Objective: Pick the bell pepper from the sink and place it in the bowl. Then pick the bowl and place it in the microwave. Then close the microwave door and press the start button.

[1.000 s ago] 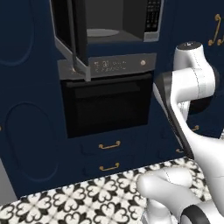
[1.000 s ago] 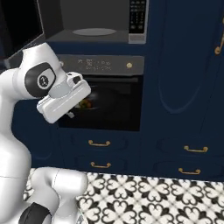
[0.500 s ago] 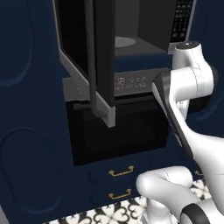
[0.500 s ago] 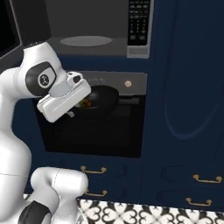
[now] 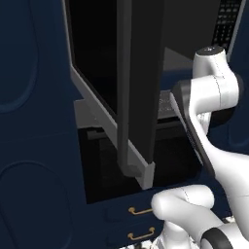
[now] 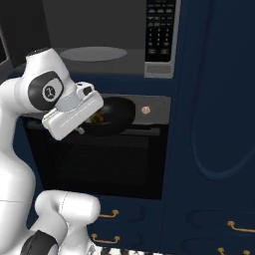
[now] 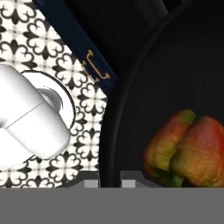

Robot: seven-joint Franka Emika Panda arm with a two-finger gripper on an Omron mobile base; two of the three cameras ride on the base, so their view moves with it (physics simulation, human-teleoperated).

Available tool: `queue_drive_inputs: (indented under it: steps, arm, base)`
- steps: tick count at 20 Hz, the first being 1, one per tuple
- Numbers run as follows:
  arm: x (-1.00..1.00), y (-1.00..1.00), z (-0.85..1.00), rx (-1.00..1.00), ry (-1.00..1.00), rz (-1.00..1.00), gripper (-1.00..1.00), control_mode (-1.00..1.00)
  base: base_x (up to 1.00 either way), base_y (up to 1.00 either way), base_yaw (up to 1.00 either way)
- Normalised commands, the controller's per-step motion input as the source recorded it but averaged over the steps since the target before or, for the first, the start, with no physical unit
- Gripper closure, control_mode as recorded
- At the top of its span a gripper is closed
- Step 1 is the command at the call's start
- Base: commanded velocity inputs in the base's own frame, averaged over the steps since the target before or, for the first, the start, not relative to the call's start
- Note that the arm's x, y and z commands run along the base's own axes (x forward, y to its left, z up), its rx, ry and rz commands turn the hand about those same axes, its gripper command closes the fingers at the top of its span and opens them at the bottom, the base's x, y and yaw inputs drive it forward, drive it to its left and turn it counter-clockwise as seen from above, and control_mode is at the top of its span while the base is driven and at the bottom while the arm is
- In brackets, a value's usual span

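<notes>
Bowl (image 6: 115, 115), pepper (image 7: 188, 148) inside, hung just below the microwave (image 6: 107, 42) cavity, gripper (image 6: 89, 119) clamped on its rim, ready for loading.

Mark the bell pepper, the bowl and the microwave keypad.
bell pepper (image 7: 186, 146), hand view, its red-green skin.
bowl (image 6: 118, 115), right base view, its black outer wall.
keypad (image 6: 160, 32), right base view, middle of button strip.

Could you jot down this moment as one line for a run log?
stage: carrying bowl to microwave | bell pepper: inside bowl | microwave door: open | fingers: shut on bowl rim
</notes>
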Motion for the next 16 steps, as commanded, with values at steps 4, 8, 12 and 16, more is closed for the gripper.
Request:
queue_drive_inputs:
  steps: [4,8,12,16]
  arm:
    - [0.0,0.0,0.0,0.0,0.0,0.0,1.0,1.0]
    - [0.0,0.0,0.0,0.0,0.0,0.0,1.0,1.0]
    - [0.0,0.19,0.3,0.0,-0.14,0.1,1.0,-1.0]
    - [0.04,0.52,0.78,0.0,-0.24,0.2,1.0,-1.0]
  base:
    - [0.26,0.0,0.13]
    - [0.0,0.0,0.07]
    - [-0.01,0.0,0.02]
    - [0.0,0.0,0.0]
